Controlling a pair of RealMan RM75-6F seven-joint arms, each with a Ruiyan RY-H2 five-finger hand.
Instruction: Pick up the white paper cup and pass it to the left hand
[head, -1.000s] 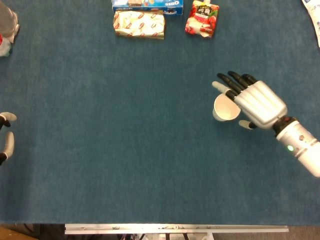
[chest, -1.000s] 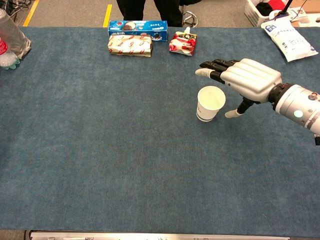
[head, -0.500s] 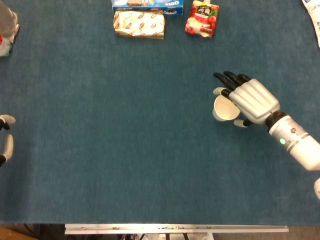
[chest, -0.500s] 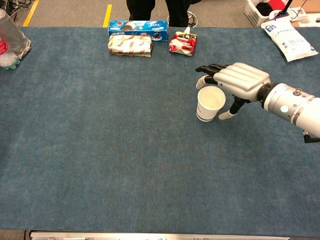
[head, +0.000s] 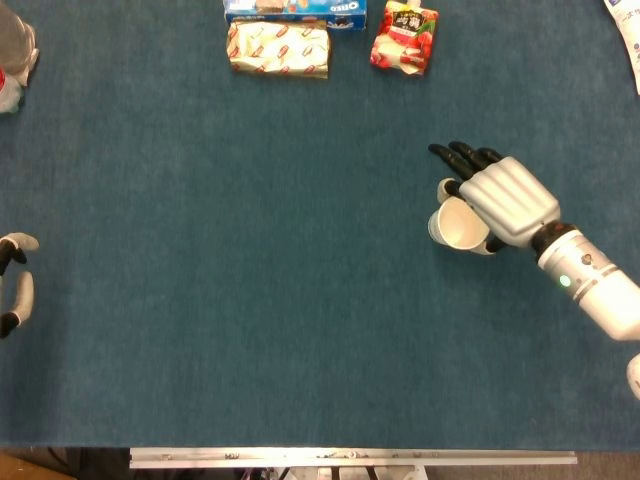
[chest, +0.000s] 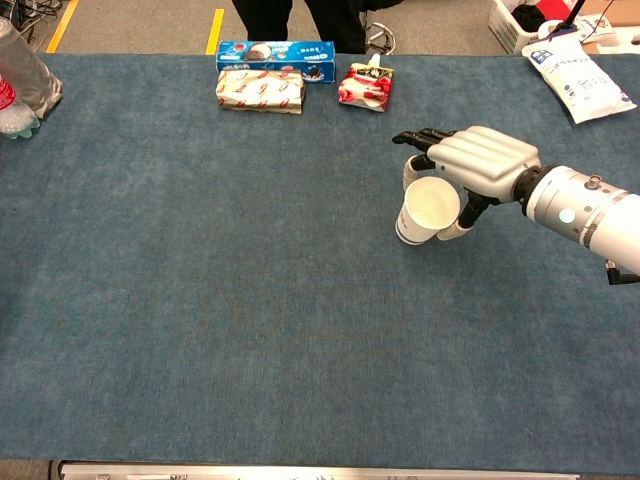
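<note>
Head view. The work surface is a dark blue carpet-like table cover (head: 250, 300) that fills the frame; a metal rail (head: 350, 458) runs along its near edge. At the far edge lie a blue rectangular biscuit box (head: 295, 10), a cream and red foil-wrapped pack (head: 278, 49) touching it on the near side, and a red pouch with a fruit print (head: 404, 38) just beside them. A clear plastic bottle (head: 14, 50) lies at the far left edge. The silver right hand (head: 495, 200) holds the white paper cup (head: 456, 224) on the right half of the table: one white-tipped finger curves round the cup's far side and the thumb closes on its near side. The cup is tilted, mouth towards the camera. Only white fingertips of the left hand (head: 14, 283) show at the left edge, set apart and holding nothing. A broad bare stretch of cover lies between the two hands.

Chest view. The same right hand (chest: 470, 172) grips the cup (chest: 424, 212), whose rim tips towards the viewer. This view adds the grey floor with a yellow stripe (chest: 214, 30) beyond the table, dark trouser legs (chest: 290, 18) behind the biscuit box (chest: 275, 50), and a white printed bag (chest: 580, 78) at the far right. The left hand is outside this view.
</note>
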